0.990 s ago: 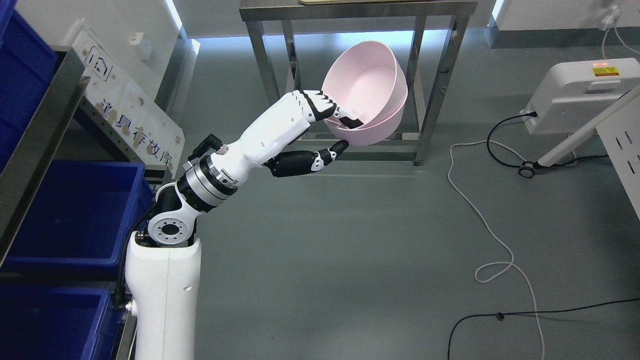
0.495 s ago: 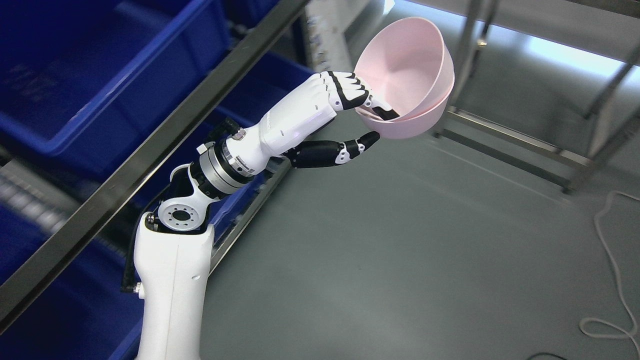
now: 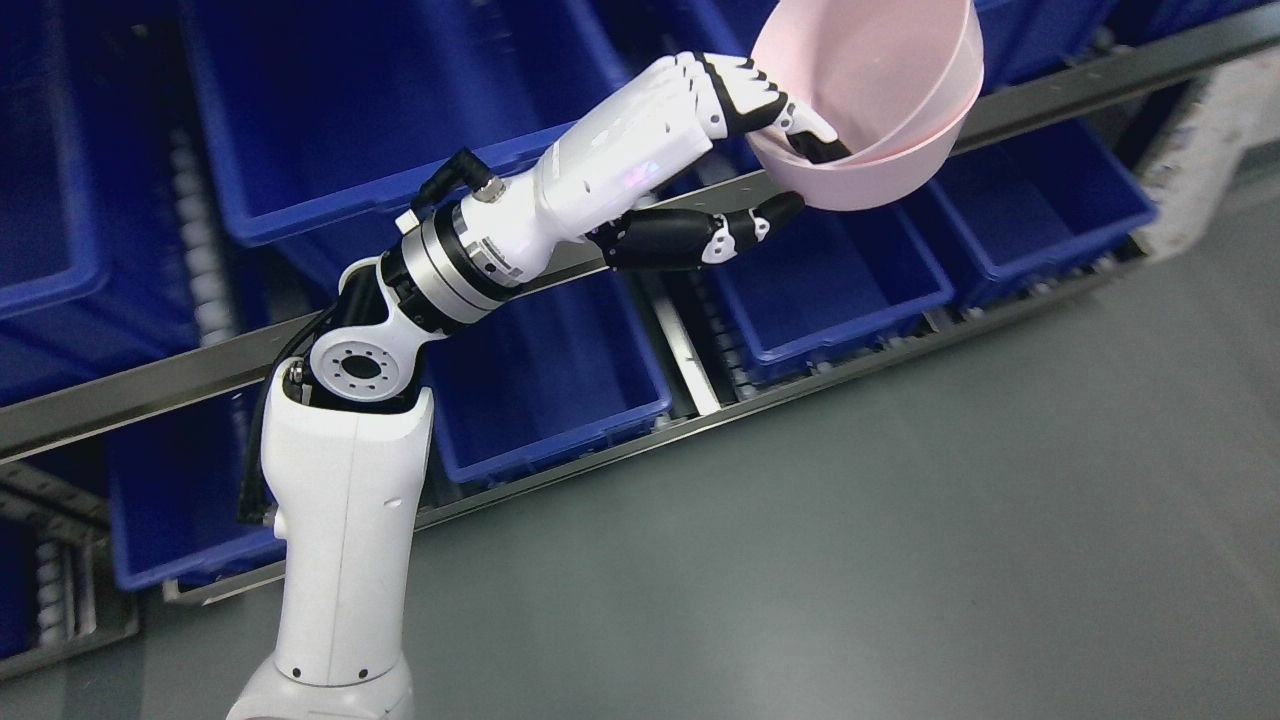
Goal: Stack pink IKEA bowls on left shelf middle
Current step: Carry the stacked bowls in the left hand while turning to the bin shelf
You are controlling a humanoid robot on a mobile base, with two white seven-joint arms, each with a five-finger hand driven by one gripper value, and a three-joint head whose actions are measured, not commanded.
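Left robot hand (image 3: 760, 150) raised, pinching pink bowls (image 3: 880, 110)

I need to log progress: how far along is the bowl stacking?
Done: two pink bowls sit nested together. In hand: the left hand grips their rim, fingers inside and thumb beneath, holding them up in front of the shelf of blue bins. Left: setting them down on the shelf and letting go.

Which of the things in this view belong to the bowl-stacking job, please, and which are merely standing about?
Part of the job:
- pink bowls, two nested, held up in front of the shelf
- left hand, gripping their rim
- blue bins of the rack

Just there:
- shelf rail on the rack
- grey floor
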